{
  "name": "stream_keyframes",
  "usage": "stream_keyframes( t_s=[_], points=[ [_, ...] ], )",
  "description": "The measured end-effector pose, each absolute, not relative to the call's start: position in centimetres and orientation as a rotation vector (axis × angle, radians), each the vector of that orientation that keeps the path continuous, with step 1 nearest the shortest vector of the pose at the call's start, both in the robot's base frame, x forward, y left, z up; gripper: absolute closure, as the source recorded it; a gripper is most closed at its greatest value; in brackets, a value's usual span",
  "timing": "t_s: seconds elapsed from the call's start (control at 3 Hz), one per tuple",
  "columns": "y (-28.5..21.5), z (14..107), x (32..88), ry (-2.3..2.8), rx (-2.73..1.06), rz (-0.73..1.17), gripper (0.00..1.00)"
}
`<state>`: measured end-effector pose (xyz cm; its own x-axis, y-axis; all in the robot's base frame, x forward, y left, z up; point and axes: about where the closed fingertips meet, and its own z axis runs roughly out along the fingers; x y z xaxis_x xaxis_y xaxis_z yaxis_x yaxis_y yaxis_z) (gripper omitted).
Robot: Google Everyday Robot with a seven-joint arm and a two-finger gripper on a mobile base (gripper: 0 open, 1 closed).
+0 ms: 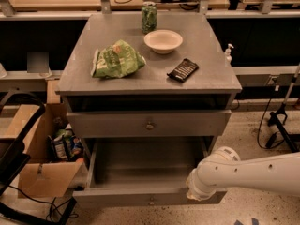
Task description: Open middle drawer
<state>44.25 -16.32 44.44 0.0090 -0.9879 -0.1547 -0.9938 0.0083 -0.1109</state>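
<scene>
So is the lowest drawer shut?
No, the lowest drawer stands pulled out with its bare inside showing, and the gripper is at its front right corner.

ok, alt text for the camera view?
Grey cabinet with its middle drawer pulled out and empty, the white arm's hand at its front right corner; the drawer above is closed. On top: green chip bag, white bowl, green can, dark snack bar.
</scene>
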Motion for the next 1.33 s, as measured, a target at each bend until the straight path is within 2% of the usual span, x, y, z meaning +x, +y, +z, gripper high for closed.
stream_keyframes(
  t_s=[0.33, 0.67, 1.0, 1.33],
  points=[
    [-16.01, 44.75, 42.36, 2.069, -2.117, 0.085, 1.0],
    [-16.01, 44.76, 42.33, 2.069, -2.117, 0.086, 0.81],
    [-16.0, 44.75, 42.3, 2.069, -2.118, 0.086, 0.58],
    [-16.0, 44.78, 42.3, 2.069, -2.118, 0.086, 0.27]
  ],
)
